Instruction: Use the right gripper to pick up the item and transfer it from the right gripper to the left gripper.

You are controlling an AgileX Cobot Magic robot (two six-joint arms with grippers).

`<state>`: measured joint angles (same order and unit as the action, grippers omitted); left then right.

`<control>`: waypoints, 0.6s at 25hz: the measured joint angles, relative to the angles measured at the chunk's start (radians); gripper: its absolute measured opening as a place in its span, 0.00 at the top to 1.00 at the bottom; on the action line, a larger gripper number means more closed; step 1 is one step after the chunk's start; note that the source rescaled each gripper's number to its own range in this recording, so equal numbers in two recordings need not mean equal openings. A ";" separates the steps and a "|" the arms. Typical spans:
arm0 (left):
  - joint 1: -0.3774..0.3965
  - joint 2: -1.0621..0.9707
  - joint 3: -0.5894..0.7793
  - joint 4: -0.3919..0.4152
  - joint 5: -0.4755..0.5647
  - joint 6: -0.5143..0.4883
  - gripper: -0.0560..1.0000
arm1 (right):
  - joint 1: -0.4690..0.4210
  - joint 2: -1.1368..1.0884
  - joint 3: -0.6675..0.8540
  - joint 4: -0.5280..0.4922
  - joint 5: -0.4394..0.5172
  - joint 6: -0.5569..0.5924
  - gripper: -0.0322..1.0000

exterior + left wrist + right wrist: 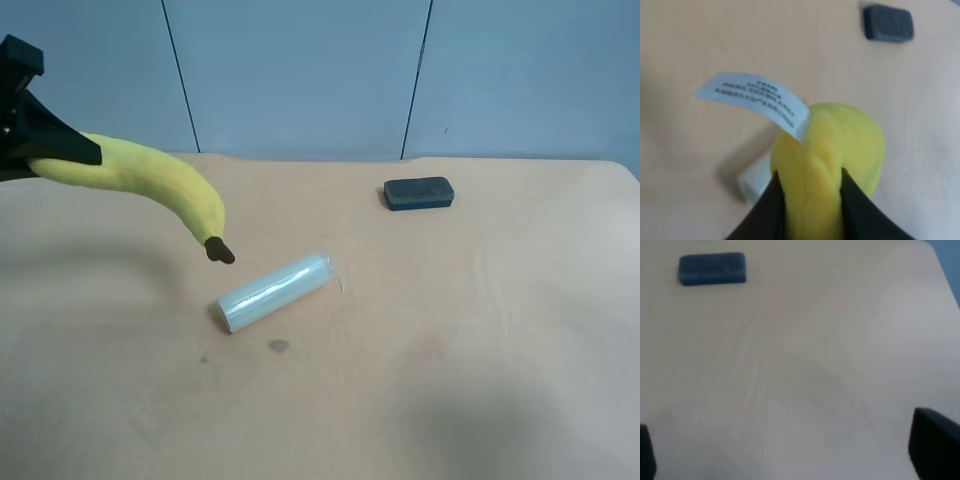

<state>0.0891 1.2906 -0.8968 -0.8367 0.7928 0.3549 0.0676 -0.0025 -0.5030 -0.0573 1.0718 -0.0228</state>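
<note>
A yellow plush banana (150, 180) with a dark tip hangs above the left part of the table (480, 330). My left gripper (40, 150) is shut on its thick end, at the left edge of the exterior high view. In the left wrist view the banana (827, 165) sits squeezed between the two black fingers (772, 205) of that gripper (812, 195), with a white printed tag (752, 100) sticking out. My right gripper (790, 450) is open and empty over bare table, with only its fingertips (935, 445) showing. The right arm is out of the exterior high view.
A pale translucent roll (273, 291) lies on the table below the banana's tip; a bit of it shows under the banana in the left wrist view (752, 180). A dark blue block (419, 193) lies at the back, and also shows in the right wrist view (712, 268) and the left wrist view (888, 23).
</note>
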 joint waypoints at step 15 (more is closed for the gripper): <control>0.000 0.406 -0.063 -0.005 -0.365 0.007 0.94 | 0.000 0.000 0.000 0.000 0.000 -0.001 0.00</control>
<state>0.0891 1.6965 -0.9599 -0.8413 0.4279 0.3621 0.0676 -0.0025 -0.5030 -0.0573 1.0718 -0.0237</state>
